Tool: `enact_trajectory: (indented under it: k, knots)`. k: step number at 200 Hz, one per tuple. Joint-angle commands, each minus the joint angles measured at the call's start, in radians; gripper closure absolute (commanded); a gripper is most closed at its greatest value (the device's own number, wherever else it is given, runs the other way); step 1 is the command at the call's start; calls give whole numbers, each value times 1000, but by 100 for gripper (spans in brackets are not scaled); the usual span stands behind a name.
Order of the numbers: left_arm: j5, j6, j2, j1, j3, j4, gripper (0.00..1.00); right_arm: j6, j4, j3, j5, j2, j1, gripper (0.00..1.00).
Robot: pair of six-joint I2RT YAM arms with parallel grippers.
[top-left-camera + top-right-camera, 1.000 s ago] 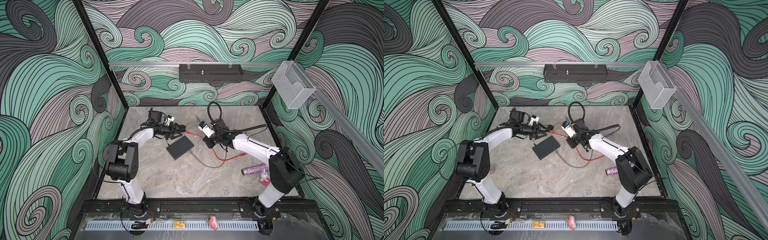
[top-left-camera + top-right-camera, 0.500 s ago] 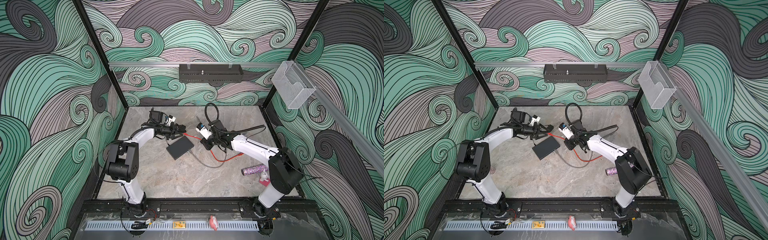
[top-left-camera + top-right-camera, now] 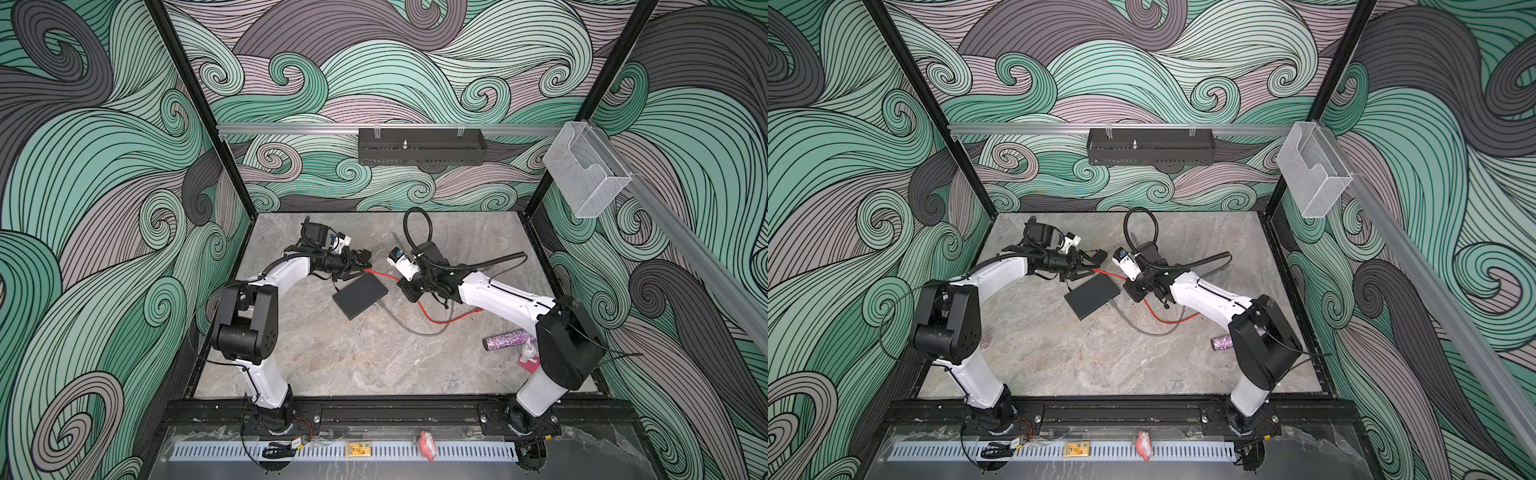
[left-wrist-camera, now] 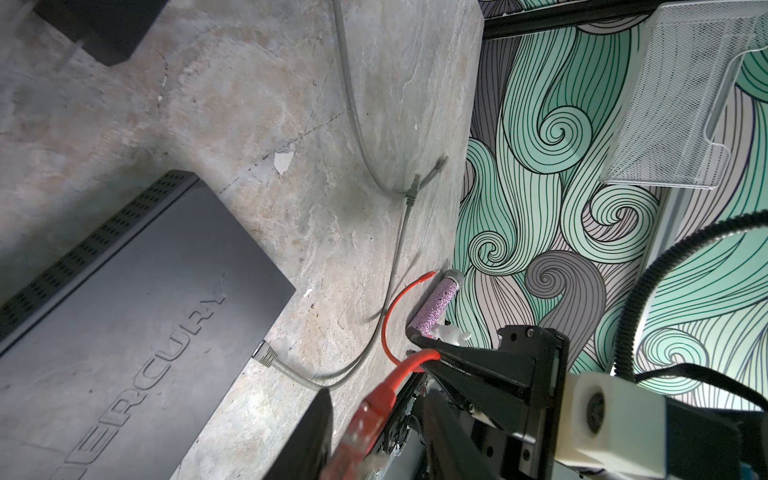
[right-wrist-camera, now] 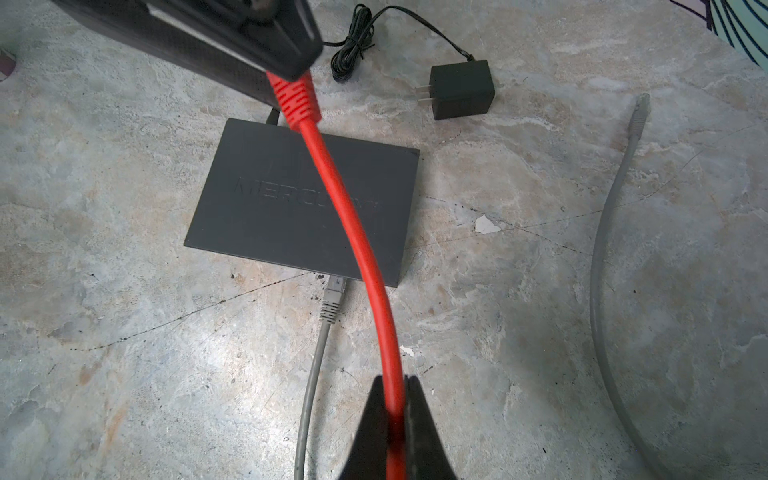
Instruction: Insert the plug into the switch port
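The switch [image 3: 360, 296] [image 3: 1093, 296] is a flat black box lying on the table between both arms. My right gripper [image 3: 409, 292] [image 5: 395, 380] is shut on the red cable [image 5: 353, 232] and holds it above the switch [image 5: 303, 199]. The cable's plug [image 4: 361, 424] lies between the fingers of my left gripper [image 3: 365, 264] [image 4: 374, 411], with a gap still showing beside it. In the right wrist view a left finger [image 5: 291, 62] hides the plug's tip; only the red boot [image 5: 297, 104] shows. A grey cable [image 5: 332, 299] sits plugged into the switch's near edge.
A black adapter cube [image 5: 461, 89] with a thin cord lies behind the switch. The grey cable's loose end [image 5: 640, 108] rests to the side. A glittery purple tube [image 3: 505, 340] and a small pink figure [image 3: 528, 357] sit by the right arm's base.
My left gripper's jaws have narrowed around the red plug. The right gripper has shifted slightly left with the cable, toward the left gripper.
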Motion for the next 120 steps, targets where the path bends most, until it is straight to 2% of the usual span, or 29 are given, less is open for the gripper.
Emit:
enact_trajectory:
  k: [1,36,106,120]
  knots:
    - [35,69,-1,0,27,-47,59,15,-28,37,-49,3,-10,94]
    - [80,86,7,17,29,-43,59,16,-60,50,-107,4,-27,95]
    - [92,92,-17,18,8,7,60,20,-86,72,-183,40,-36,94]
    - [90,105,-9,26,4,-3,64,27,-86,72,-204,39,-40,94]
